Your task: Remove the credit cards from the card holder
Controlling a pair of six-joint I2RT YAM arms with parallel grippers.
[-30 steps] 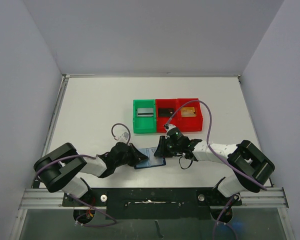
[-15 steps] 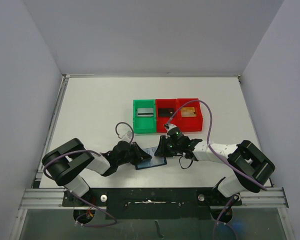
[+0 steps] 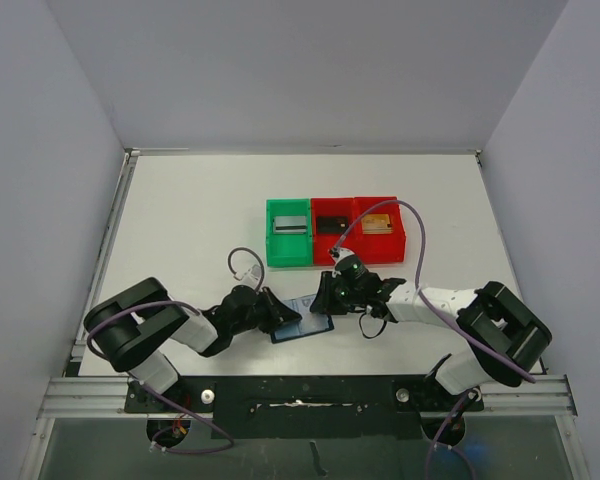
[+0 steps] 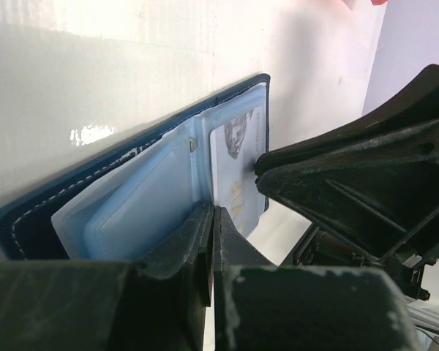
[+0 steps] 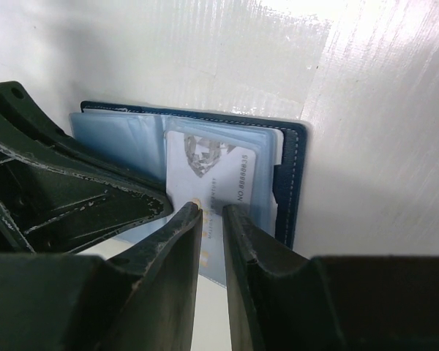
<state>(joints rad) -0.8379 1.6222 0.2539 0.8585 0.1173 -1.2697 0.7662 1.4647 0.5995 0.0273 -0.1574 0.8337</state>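
The card holder (image 3: 308,322) lies open on the table between my grippers, navy outside with light blue pocket panels (image 4: 132,205). A whitish card with a printed face and number (image 5: 219,172) sits in its right pocket and also shows in the left wrist view (image 4: 238,157). My left gripper (image 3: 283,318) is shut, with its tips (image 4: 214,216) against the inner panel. My right gripper (image 3: 326,300) is open by a narrow gap, its tips (image 5: 211,212) over the card's near end. A silver-grey card (image 3: 291,224), a black card (image 3: 329,225) and a gold-tan card (image 3: 377,224) lie in the bins.
A green bin (image 3: 271,245) and two red bins (image 3: 332,248) (image 3: 400,240) stand in a row just behind the card holder. The right gripper's black body (image 4: 351,183) is close beside my left fingers. White walls border the table.
The left arm's elbow has swung a little forward and right, and its gripper stays at the card holder's left half. The right gripper and the card holder have barely moved.
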